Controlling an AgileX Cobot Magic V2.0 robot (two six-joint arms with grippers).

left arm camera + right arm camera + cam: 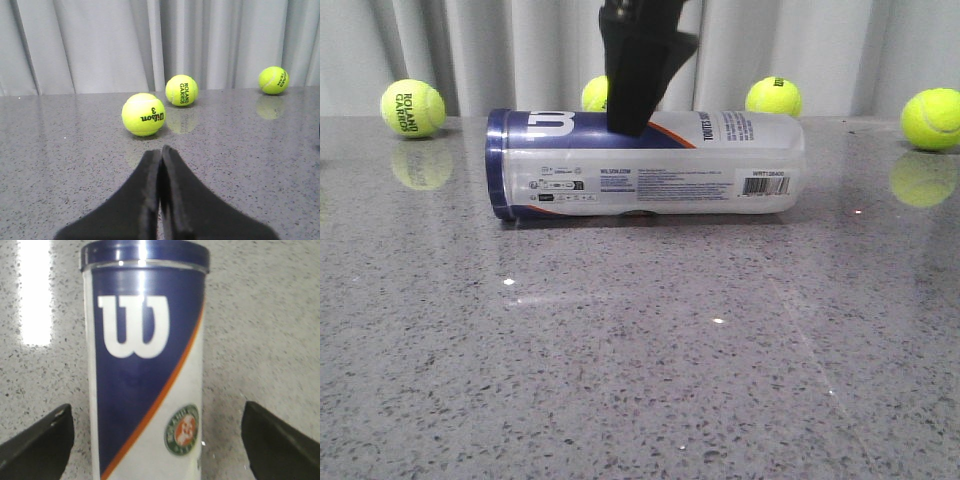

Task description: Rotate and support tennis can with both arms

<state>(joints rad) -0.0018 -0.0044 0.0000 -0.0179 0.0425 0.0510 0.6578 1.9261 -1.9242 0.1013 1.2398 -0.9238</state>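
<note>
Can on its side, right gripper spread above it, left gripper closed elsewhere.

The can (645,165) lies flat on the table (640,350), navy lid end toward the robot's left, barcode end toward its right. The right gripper (157,440) hangs over the can's middle, its fingers (37,445) wide apart on either side of the can and not touching it, holding nothing. The left gripper (161,200) has its fingers pressed together with nothing between them; three balls (143,114) lie beyond it. In the front view four balls (412,108) lie behind the can near the curtain (500,50).
</note>
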